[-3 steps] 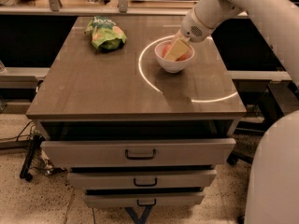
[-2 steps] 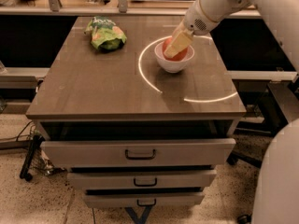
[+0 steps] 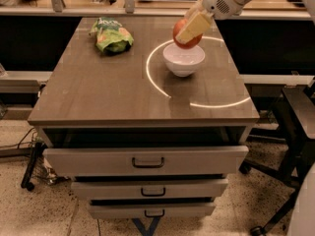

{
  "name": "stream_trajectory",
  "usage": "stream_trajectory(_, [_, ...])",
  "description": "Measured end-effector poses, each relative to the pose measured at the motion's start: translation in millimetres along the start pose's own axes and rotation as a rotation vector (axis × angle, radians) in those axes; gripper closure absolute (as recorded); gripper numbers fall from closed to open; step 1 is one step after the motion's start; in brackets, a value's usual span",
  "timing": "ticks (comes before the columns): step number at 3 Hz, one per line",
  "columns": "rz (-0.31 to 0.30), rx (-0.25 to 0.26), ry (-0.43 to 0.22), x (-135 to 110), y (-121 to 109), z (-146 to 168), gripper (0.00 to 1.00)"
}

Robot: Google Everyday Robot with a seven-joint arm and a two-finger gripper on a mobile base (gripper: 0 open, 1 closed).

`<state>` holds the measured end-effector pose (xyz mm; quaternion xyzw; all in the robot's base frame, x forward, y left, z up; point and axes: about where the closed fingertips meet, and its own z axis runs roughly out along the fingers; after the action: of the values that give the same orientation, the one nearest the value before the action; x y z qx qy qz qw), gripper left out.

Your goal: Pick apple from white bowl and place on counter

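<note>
Half the apple (image 3: 177, 27) hides behind the pincer (image 3: 187, 35) pinching it just above the white bowl (image 3: 183, 63).

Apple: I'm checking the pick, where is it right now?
In the camera view, the apple is held in the gripper just above the white bowl, right-rear of the counter.

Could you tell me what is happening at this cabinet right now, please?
The robot's arm reaches in from the upper right, and its tool is shut on the apple, holding it directly over the white bowl, a little above the rim. The apple is not yet set on the counter. A green snack bag lies at the counter's far left.
</note>
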<state>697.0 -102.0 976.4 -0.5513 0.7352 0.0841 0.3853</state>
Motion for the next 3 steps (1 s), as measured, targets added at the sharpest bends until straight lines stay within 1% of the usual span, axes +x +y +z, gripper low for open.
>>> stream_trajectory(1, [0.013,0.053,0.021,17.4,-9.2,-25.1,1.00])
stream_trajectory(2, [0.025,0.094,0.047,39.6,-23.4,-31.9,1.00])
stream_trajectory(3, [0.027,0.110,0.051,53.3,-39.8,-22.1,1.00])
